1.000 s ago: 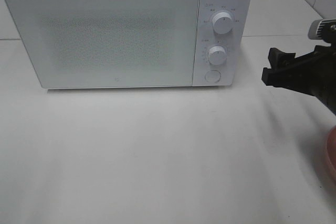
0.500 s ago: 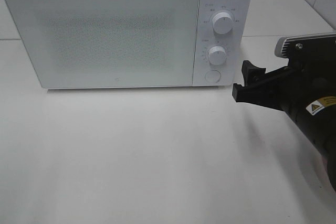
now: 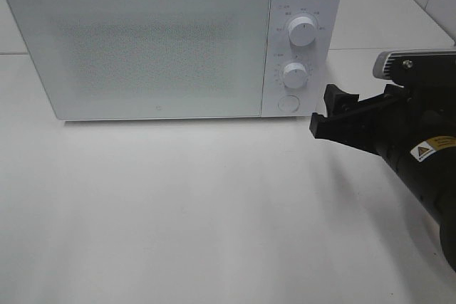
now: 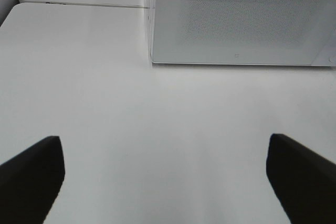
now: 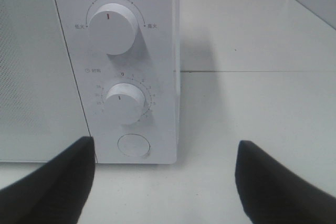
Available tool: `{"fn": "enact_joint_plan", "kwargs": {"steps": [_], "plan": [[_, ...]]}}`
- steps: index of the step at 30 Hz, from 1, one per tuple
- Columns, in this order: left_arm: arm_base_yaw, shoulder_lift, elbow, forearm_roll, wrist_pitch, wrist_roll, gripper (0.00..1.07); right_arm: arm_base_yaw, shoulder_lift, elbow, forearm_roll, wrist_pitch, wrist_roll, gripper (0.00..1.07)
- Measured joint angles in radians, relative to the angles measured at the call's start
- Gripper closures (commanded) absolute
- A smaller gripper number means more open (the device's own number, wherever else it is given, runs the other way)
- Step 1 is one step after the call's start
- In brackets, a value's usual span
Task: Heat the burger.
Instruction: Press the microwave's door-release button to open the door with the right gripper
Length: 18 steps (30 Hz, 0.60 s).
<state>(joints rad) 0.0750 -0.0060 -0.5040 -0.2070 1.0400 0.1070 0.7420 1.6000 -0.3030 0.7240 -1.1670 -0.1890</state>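
Nearest: left gripper (image 4: 163, 182) high over the table (image 4: 105, 103), jaws spread wide, nothing in them. The right gripper (image 3: 322, 112) is also well open and empty, level with the control panel of the microwave (image 3: 157, 48) and just short of it. The burger isn't in any view, so I can't place it. The door is shut, so I read the step as opening it via the round button (image 5: 133, 145) at the panel bottom. Press with one fingertip, square on; as aimed, the button sits between the fingers. Avoid the timer knob (image 5: 125, 103) just above. Left arm should clear the door's swing.
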Motion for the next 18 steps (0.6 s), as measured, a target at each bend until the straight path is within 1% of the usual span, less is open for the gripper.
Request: {"fn": "enact_joint_plan", "kwargs": {"steps": [1, 3, 4, 5, 6, 7, 8, 10, 11, 12, 13, 14, 15, 16, 18], "plan": [[0.0, 0.0, 0.0, 0.0, 0.0, 0.0, 0.07, 0.0, 0.0, 0.0, 0.0, 0.0, 0.076, 0.46], [0.0, 0.0, 0.0, 0.0, 0.0, 0.0, 0.07, 0.0, 0.0, 0.0, 0.0, 0.001, 0.11, 0.48], [0.0, 0.0, 0.0, 0.0, 0.0, 0.0, 0.07, 0.0, 0.0, 0.0, 0.0, 0.005, 0.198, 0.52], [0.0, 0.0, 0.0, 0.0, 0.0, 0.0, 0.07, 0.0, 0.0, 0.0, 0.0, 0.005, 0.198, 0.52], [0.0, 0.0, 0.0, 0.0, 0.0, 0.0, 0.07, 0.0, 0.0, 0.0, 0.0, 0.013, 0.304, 0.57], [0.0, 0.0, 0.0, 0.0, 0.0, 0.0, 0.07, 0.0, 0.0, 0.0, 0.0, 0.018, 0.359, 0.6], [0.0, 0.0, 0.0, 0.0, 0.0, 0.0, 0.07, 0.0, 0.0, 0.0, 0.0, 0.018, 0.359, 0.6], [0.0, 0.0, 0.0, 0.0, 0.0, 0.0, 0.07, 0.0, 0.0, 0.0, 0.0, 0.035, 0.511, 0.69], [0.0, 0.0, 0.0, 0.0, 0.0, 0.0, 0.07, 0.0, 0.0, 0.0, 0.0, 0.035, 0.511, 0.69], [0.0, 0.0, 0.0, 0.0, 0.0, 0.0, 0.07, 0.0, 0.0, 0.0, 0.0, 0.05, 0.61, 0.74], [0.0, 0.0, 0.0, 0.0, 0.0, 0.0, 0.07, 0.0, 0.0, 0.0, 0.0, 0.05, 0.61, 0.74], [0.0, 0.0, 0.0, 0.0, 0.0, 0.0, 0.07, 0.0, 0.0, 0.0, 0.0, 0.061, 0.719, 0.81], [0.0, 0.0, 0.0, 0.0, 0.0, 0.0, 0.07, 0.0, 0.0, 0.0, 0.0, 0.065, 0.772, 0.83], [0.0, 0.0, 0.0, 0.0, 0.0, 0.0, 0.07, 0.0, 0.0, 0.0, 0.0, 0.065, 0.772, 0.83], [0.0, 0.0, 0.0, 0.0, 0.0, 0.0, 0.07, 0.0, 0.0, 0.0, -0.003, 0.078, 0.938, 0.9]]}}
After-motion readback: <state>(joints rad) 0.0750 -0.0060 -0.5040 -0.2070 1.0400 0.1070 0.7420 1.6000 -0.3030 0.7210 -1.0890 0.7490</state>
